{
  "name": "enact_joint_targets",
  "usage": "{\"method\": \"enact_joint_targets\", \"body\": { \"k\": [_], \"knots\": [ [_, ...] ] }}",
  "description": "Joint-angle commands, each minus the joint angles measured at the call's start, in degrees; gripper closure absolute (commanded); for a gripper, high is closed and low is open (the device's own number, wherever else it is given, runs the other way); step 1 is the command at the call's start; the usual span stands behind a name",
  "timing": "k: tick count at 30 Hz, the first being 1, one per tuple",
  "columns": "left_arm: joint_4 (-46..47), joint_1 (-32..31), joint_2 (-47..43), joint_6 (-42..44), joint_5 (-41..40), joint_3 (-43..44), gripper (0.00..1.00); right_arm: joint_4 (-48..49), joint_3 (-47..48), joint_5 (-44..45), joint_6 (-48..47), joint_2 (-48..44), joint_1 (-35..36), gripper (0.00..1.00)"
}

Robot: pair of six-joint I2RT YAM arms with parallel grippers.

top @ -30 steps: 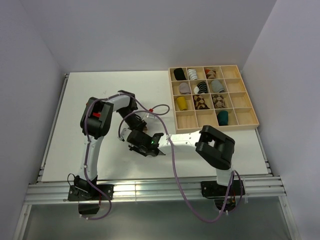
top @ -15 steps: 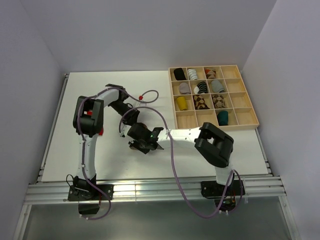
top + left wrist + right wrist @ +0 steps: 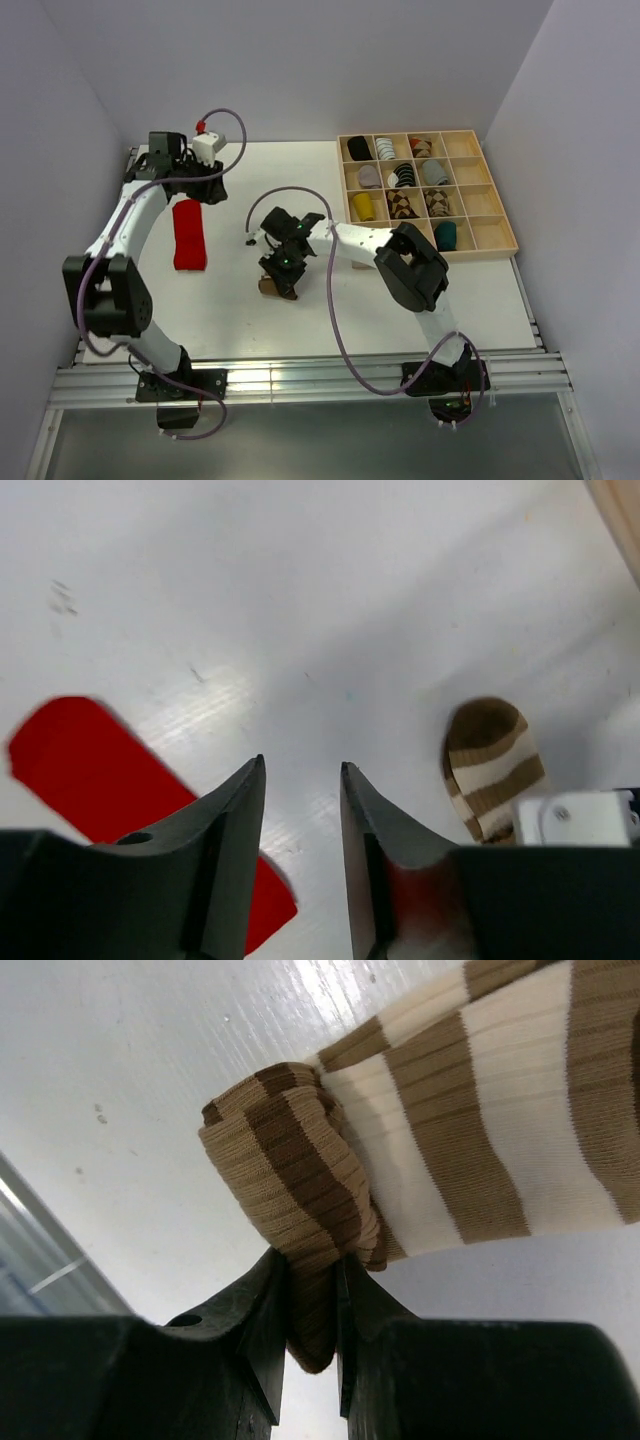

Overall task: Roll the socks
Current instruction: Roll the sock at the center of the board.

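The red sock [image 3: 188, 235] lies flat at the table's left. Just behind it hovers my left gripper [image 3: 192, 188], open with nothing between its fingers; in the left wrist view the same gripper [image 3: 300, 765] has the red sock [image 3: 90, 780] below left and the brown-and-cream striped sock [image 3: 495, 765] off to the right. My right gripper [image 3: 281, 276] is at mid-table, shut on a bunched fold of the striped sock [image 3: 268, 287]. The right wrist view shows that gripper [image 3: 312, 1270] pinching the striped sock [image 3: 450, 1140], partly rolled. A dark teal roll [image 3: 446, 236] sits in the tray.
A wooden compartment tray [image 3: 373, 240] stands at the back right, holding several rolled sock bundles. Purple cables loop over both arms. The table's metal rail [image 3: 300, 378] runs along the near edge, by the arm bases.
The left arm swung from mid-table to the far left rear, uncovering the red sock, and its jaws widened. The right gripper stayed in place with the striped sock in it.
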Motion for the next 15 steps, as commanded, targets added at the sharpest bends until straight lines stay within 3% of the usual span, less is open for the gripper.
{"method": "enact_joint_targets", "body": {
  "k": [1,5,7,12,15],
  "knots": [
    [9.3,-0.25,-8.13,-1.98,-4.9,-5.0,0.58,-8.43,4.4,-9.53,0.96,3.24,-2.01,1.0],
    [11.09,-0.33,-15.08,2.76,-0.27,-11.94,0.54,-10.02,6.77,-15.16,2.37,6.32,-4.12,0.99],
    [10.82,-0.33,-18.6,9.08,2.56,-14.58,0.52,-10.98,8.18,-17.79,2.46,8.25,-4.74,0.99],
    [7.49,-6.47,-24.75,26.28,3.27,-25.48,0.5,-12.66,10.91,-21.04,4.48,11.6,-6.15,0.98],
    [7.22,-11.74,-28.87,31.75,2.4,-32.6,0.48,-12.31,11.26,-22.89,4.65,12.74,-6.41,0.98]
  ]
}}
